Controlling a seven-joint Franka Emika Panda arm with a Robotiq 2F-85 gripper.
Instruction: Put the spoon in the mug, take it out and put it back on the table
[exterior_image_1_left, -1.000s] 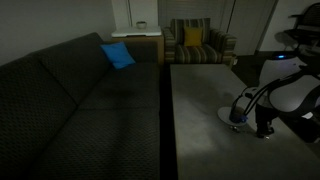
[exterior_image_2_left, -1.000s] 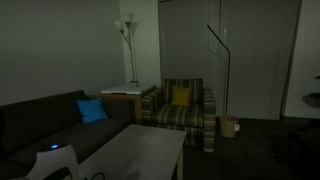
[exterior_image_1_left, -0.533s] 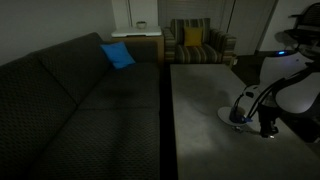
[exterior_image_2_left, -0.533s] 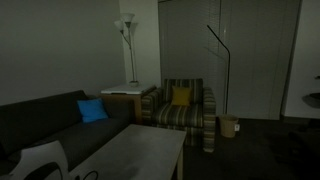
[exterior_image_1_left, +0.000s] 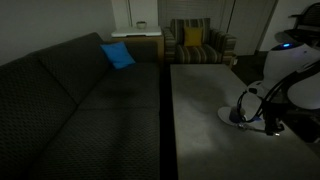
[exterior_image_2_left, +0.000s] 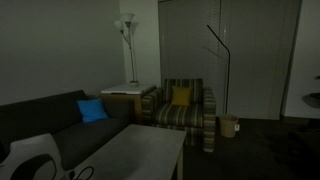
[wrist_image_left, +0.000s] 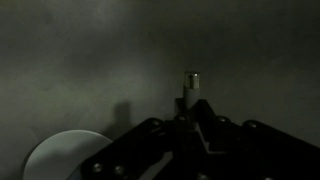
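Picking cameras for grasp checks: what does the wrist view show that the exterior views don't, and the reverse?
Wrist view only: a close look at the claw shut on the spoon, whose thin silvery end sticks out past the tips.
Exterior views only: the robot arm, the dark sofa with a blue cushion, the striped armchair and the floor lamp. The spoon is small but can be made out in one of them.
Both: the grey table and the white saucer.

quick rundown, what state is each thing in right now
gripper: shut on the spoon
spoon: gripped by one end, the rest sticking out past the fingers, over bare table, not in the mug
mug: on the saucer, inside too dim to see
saucer: flat on the table
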